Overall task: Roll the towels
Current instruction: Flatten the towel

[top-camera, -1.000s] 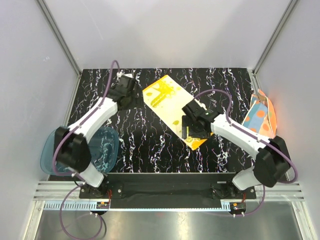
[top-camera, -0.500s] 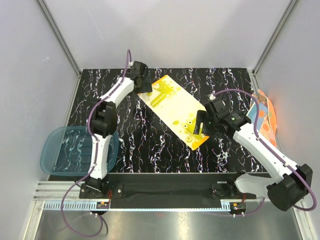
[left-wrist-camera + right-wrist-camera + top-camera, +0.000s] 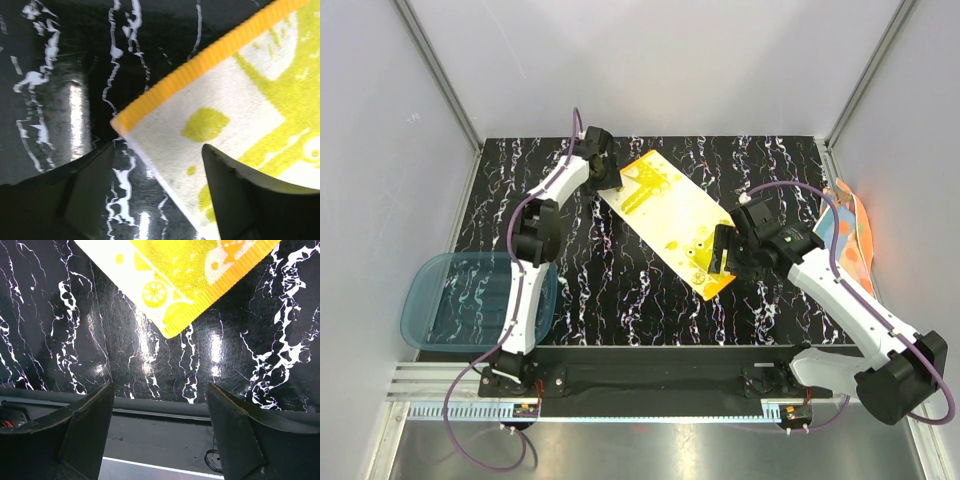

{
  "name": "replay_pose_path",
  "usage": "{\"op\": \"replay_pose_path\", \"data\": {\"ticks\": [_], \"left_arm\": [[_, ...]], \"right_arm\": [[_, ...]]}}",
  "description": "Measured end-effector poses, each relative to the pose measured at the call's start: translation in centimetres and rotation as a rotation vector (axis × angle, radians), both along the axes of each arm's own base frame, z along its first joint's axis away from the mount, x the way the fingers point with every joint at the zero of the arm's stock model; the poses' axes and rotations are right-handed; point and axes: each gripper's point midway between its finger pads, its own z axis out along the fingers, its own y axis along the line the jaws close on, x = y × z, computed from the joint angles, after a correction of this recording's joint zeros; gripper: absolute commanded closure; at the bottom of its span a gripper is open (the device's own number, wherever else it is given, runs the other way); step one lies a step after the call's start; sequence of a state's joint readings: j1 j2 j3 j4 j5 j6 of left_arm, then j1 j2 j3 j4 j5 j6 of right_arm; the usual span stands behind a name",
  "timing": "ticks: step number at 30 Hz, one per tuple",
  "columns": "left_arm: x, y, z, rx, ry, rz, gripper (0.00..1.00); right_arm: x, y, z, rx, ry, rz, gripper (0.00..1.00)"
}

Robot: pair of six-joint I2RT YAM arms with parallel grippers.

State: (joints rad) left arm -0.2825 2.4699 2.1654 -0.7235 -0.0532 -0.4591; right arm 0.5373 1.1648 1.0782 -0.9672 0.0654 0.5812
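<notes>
Spreading wide at the left gripper (image 3: 159, 200), with nothing between the jaws: one finger over the white-and-lemon print of the yellow towel (image 3: 235, 100), the other over the bare black marbled table (image 3: 60, 75), so straddling the towel's long edge just beside its orange-banded far corner. Cannot tell whether either of the left gripper's pads touches cloth. Gapes just as wide at the right gripper (image 3: 160, 435), likewise holding nothing, and hangs above bare table just short of the towel's near corner, apart from it. From above, lies flat and unrolled, aslant across the middle of the table, far corner at the left gripper and near corner by the right one. Leaves open table along both long sides of the towel, the broadest stretch at the near left. Farther out, a blue plastic tub (image 3: 470, 300) at the near left, reaching past the table's left edge, and an orange dotted towel (image 3: 845, 230) against the right wall, well apart from both grippers. Hemmed by pale walls (image 3: 650, 70) at left, back and right.
</notes>
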Motion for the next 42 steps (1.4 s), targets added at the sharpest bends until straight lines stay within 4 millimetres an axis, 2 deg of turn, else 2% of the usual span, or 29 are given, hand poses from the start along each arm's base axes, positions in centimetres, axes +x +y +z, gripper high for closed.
{"op": "replay_pose_path", "data": {"ticks": [1, 3, 4, 7, 8, 10, 15, 17, 19, 21, 22, 23, 26, 28, 30, 34, 36, 37, 39, 42], "left_arm": [[0.0, -0.3, 0.0, -0.011, -0.001, 0.000, 0.42], [0.1, -0.9, 0.0, -0.036, -0.001, -0.003, 0.46], [0.1, -1.0, -0.1, -0.039, -0.003, -0.005, 0.52], [0.3, -1.5, -0.3, -0.065, -0.005, -0.004, 0.74], [0.5, -1.6, -0.3, -0.073, -0.007, -0.004, 0.87], [0.6, -1.9, -0.5, -0.094, -0.006, -0.006, 1.00], [0.9, -2.0, -0.5, -0.121, -0.015, -0.010, 1.00], [0.3, -1.6, -0.6, -0.133, -0.022, 0.010, 1.00], [-2.1, -0.7, -0.4, -0.132, 0.006, 0.032, 1.00], [-6.2, 0.8, -0.5, -0.128, 0.054, 0.067, 1.00], [-9.5, 1.9, -0.7, -0.117, 0.096, 0.088, 1.00], [-11.0, 2.6, -0.6, -0.112, 0.116, 0.100, 1.00], [-18.4, 4.8, -0.8, -0.106, 0.167, 0.144, 1.00], [-22.2, 5.6, -1.1, -0.103, 0.187, 0.160, 1.00], [-24.8, 5.8, -1.2, -0.108, 0.192, 0.161, 0.99], [-26.9, 5.4, -1.3, -0.126, 0.173, 0.139, 0.93], [-27.2, 5.0, -1.2, -0.139, 0.161, 0.129, 0.84], [-27.4, 4.8, -1.3, -0.145, 0.156, 0.124, 0.82], [-27.8, 4.6, -1.2, -0.159, 0.146, 0.121, 0.81], [-28.7, 4.6, -1.2, -0.166, 0.138, 0.114, 0.82]], "right_arm": [[0.0, 0.0, 0.0, 0.000, 0.001, 0.001, 0.20], [0.0, 0.1, -0.2, -0.001, 0.008, 0.003, 0.20], [0.0, 0.1, -0.4, -0.004, 0.013, 0.004, 0.20], [-0.1, 0.1, -0.9, -0.014, 0.030, 0.008, 0.20], [-0.1, 0.0, -1.1, -0.018, 0.035, 0.009, 0.21], [-0.1, 0.0, -1.3, -0.022, 0.042, 0.011, 0.20], [0.0, 0.1, -1.9, -0.034, 0.056, 0.017, 0.19], [0.3, 0.2, -2.2, -0.038, 0.059, 0.020, 0.19], [0.8, 0.3, -2.9, -0.049, 0.072, 0.023, 0.19], [1.5, 0.5, -3.8, -0.063, 0.095, 0.022, 0.19], [2.0, 0.5, -4.3, -0.069, 0.108, 0.019, 0.20], [2.4, 0.6, -4.7, -0.070, 0.115, 0.016, 0.19], [4.1, 0.7, -5.7, -0.071, 0.134, 0.006, 0.19], [5.3, 0.6, -6.2, -0.074, 0.136, -0.004, 0.19], [6.6, 0.2, -6.8, -0.077, 0.136, -0.021, 0.19], [8.2, -1.2, -8.2, -0.082, 0.149, -0.070, 0.19], [8.4, -2.0, -8.7, -0.081, 0.151, -0.094, 0.19], [8.4, -2.3, -8.9, -0.079, 0.151, -0.103, 0.19], [7.9, -2.8, -9.6, -0.082, 0.158, -0.115, 0.18], [5.9, -3.6, -10.3, -0.076, 0.166, -0.135, 0.18]]}}
